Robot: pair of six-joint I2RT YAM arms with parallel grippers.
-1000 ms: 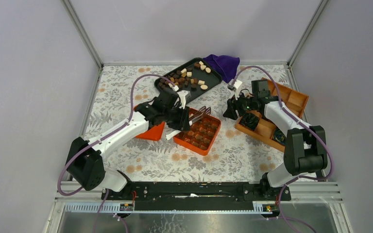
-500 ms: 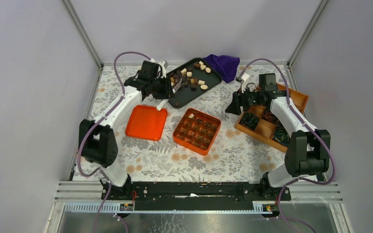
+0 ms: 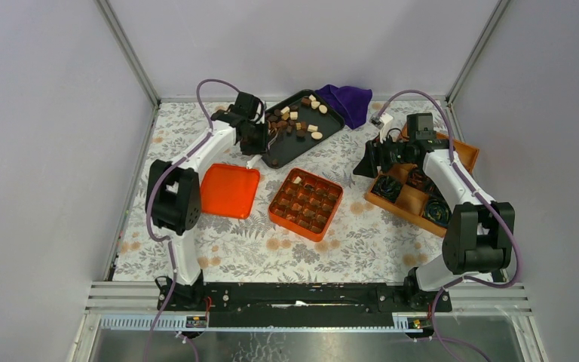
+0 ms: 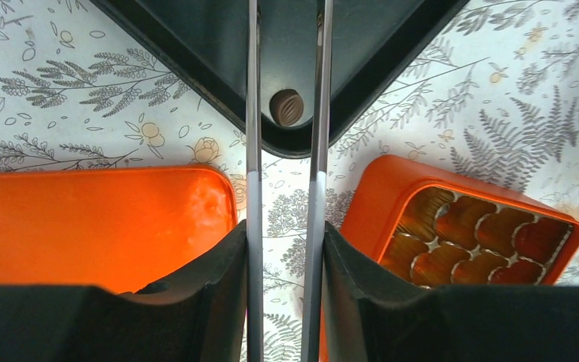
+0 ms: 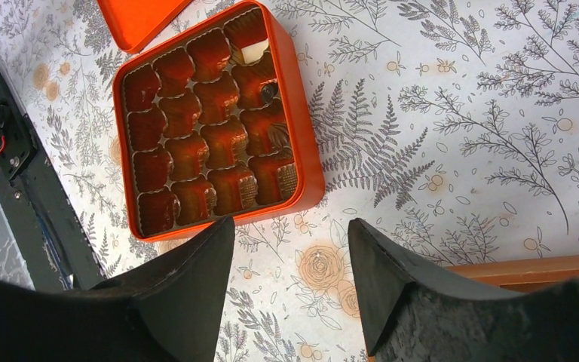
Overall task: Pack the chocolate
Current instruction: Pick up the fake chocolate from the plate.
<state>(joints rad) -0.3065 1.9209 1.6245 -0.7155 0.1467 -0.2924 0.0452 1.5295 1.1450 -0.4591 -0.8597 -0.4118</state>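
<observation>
Gripping thin metal tweezers [image 4: 252, 113] in left jaws, clenched on the two prongs from outside, prongs apart. Reaching with white left arm [image 3: 211, 147] to the near corner of a black rectangular plastic tray [image 3: 292, 149] at the far middle of the floral-print surface [image 3: 271, 249]. Showing one round mid-brown chocolate piece [image 4: 286, 107] between the prongs, short of their tips, in that tray corner, gap either side, no contact seen. Lying loose on the same tray: more small chocolates [image 3: 295, 121], dark brown, mid brown, cream-white. Sitting near the tray, toward the arms: square orange plastic box [image 5: 310, 162] with a grid of brown cups, lid off; flat orange lid [image 3: 228, 190] to its left, apart. Showing in right wrist view one cream piece [image 5: 255, 51] in an edge cell and one dark brown piece in the next cell; full count unclear. Hovering with white right arm [image 3: 443, 170] over bare surface between box and brown wooden divided tray [image 3: 464, 151]; right jaws released, spread wide, nothing between. Sitting in the wooden tray's compartments: dark crinkled rolls [image 3: 387, 188]. Bunched at the far edge, right beside the black tray: purple cloth [image 3: 347, 99].
</observation>
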